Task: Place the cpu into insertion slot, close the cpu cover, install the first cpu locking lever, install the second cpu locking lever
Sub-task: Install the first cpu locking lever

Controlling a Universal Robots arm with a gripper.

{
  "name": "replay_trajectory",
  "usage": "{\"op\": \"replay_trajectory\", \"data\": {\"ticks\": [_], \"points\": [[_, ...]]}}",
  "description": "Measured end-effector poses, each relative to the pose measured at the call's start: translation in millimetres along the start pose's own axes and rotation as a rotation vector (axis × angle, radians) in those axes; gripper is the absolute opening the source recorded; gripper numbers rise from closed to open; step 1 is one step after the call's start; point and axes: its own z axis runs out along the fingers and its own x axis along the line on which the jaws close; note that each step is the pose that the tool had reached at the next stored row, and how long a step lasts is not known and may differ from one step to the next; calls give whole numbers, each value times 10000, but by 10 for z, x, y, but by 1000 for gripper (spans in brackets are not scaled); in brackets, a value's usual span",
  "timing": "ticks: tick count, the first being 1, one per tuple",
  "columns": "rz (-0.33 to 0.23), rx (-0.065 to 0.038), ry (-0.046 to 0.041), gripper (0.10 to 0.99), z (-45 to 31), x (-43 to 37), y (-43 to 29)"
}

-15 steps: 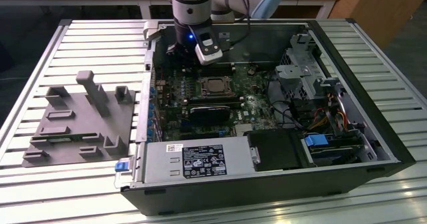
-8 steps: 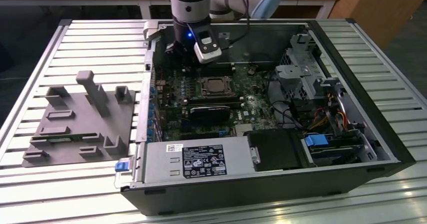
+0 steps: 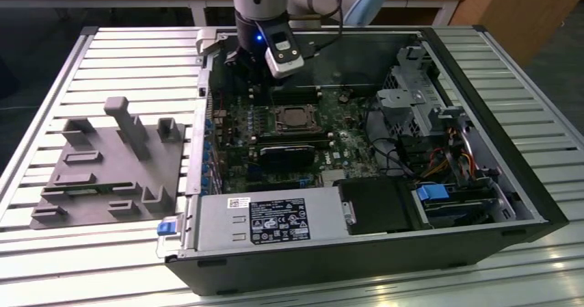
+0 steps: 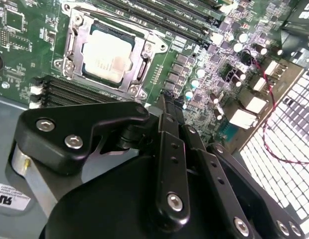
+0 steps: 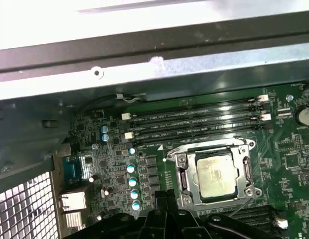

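Cpu (image 3: 294, 117): seated in slot (image 4: 70, 41) on green board (image 3: 237, 136), cover (image 5: 190, 173) down around it.
Beyond: gripper (image 4: 167, 102), fingers pressed together, empty, hovering just beside slot.
Step judged: first lever (image 5: 240, 207), seemingly unlatched. Calls for closed tip pushing thin wire under hook.

Robotics lab: open computer case (image 3: 365, 262) on slatted aluminium bench (image 3: 137, 54).

In the second wrist view the gripper (image 4: 169, 104) is hiding the ends of the memory slots (image 4: 57, 92) beside the slot (image 4: 133, 88), and the picture's edge is cutting off the board (image 4: 209, 50). In the exterior view the arm (image 3: 260, 3) is covering much of the gripper, while cpu (image 3: 294, 118) and cover (image 3: 276, 118) are showing too small to tell apart.
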Motion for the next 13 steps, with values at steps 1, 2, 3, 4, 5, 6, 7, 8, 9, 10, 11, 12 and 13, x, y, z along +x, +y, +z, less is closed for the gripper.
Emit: {"op": "replay_trajectory", "data": {"ticks": [1,2,3,4,5,6,7,8,9,10,11,12,13], "points": [[3,-84,13,106,0,1,0],[6,-197,28,106,0,2,0],[8,-318,43,106,-1,5,-1],[10,-445,55,106,-1,8,-1],[12,-561,59,106,-1,13,-2],[16,-645,48,106,-1,21,-3],[14,-704,24,106,-1,31,-5],[11,-747,-11,106,0,44,-7],[8,-787,-44,106,0,57,-9],[6,-832,-77,106,1,71,-11],[4,-885,-106,106,2,84,-13],[2,-956,-131,106,4,96,-15],[1,-1036,-148,106,6,106,-17]]}}
